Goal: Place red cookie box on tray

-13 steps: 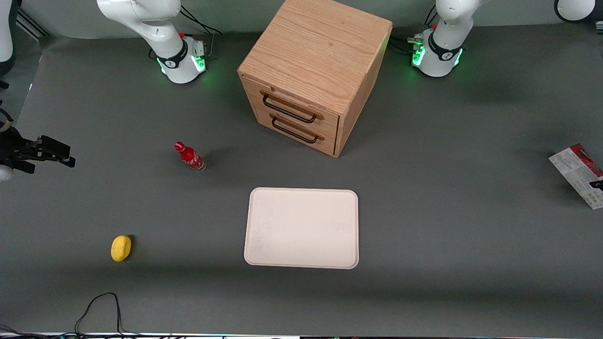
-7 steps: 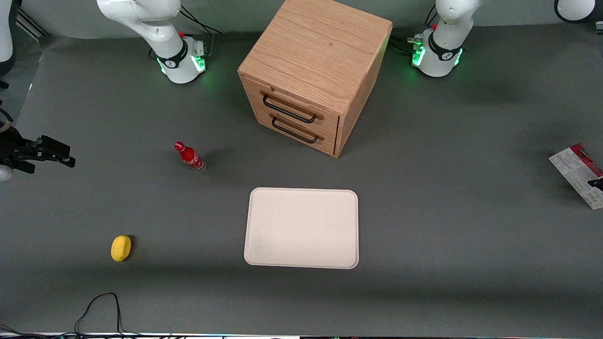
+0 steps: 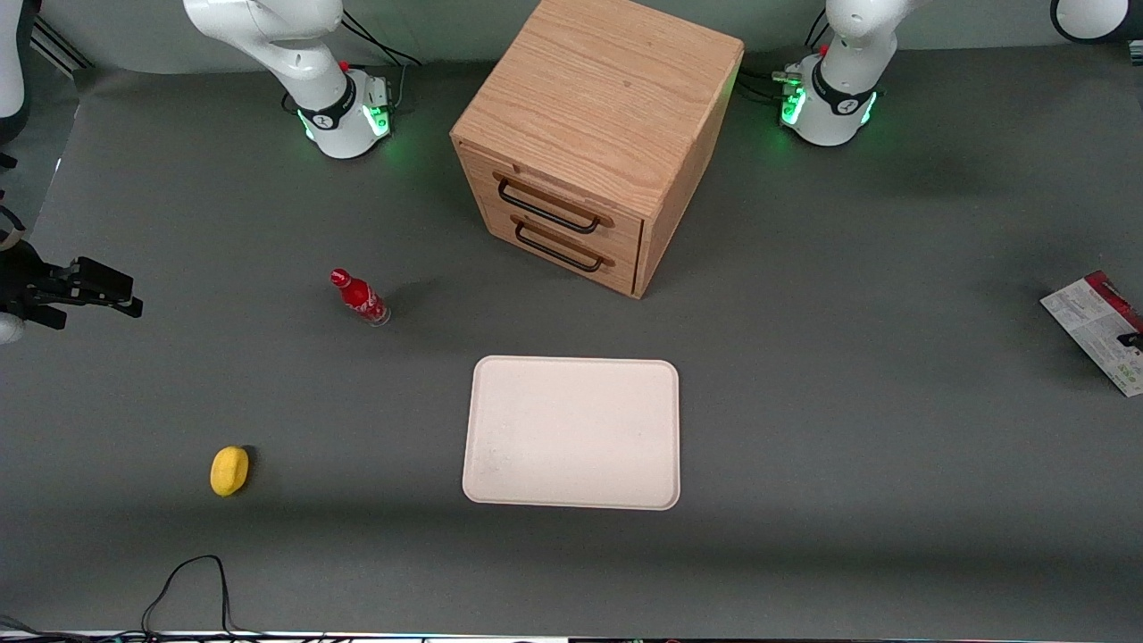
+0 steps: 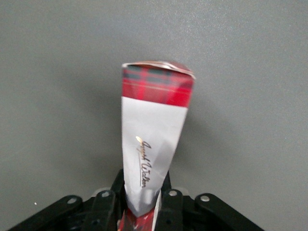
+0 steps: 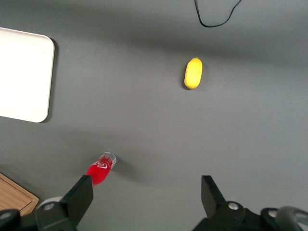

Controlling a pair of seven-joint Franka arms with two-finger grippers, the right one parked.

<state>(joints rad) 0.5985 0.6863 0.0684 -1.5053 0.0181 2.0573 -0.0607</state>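
The red cookie box [image 3: 1091, 323] shows at the working arm's end of the table, at the edge of the front view, whitish printed face up with a dark red side. My left gripper [image 3: 1134, 340] is shut on it, only a black tip showing there. In the left wrist view the box [image 4: 154, 125] sticks out from between the gripper's [image 4: 143, 202] fingers, with red tartan at its outer end, over bare grey table. The cream-white tray [image 3: 571, 433] lies empty at mid-table, nearer the front camera than the cabinet. Its corner shows in the right wrist view [image 5: 24, 72].
A wooden two-drawer cabinet [image 3: 594, 143] stands farther from the front camera than the tray. A small red bottle [image 3: 360, 297] and a yellow object [image 3: 229, 470] lie toward the parked arm's end. A black cable [image 3: 187, 580] lies near the front edge.
The box and the gripper tip have shifted very slightly upward in the front view. Nothing else has moved.
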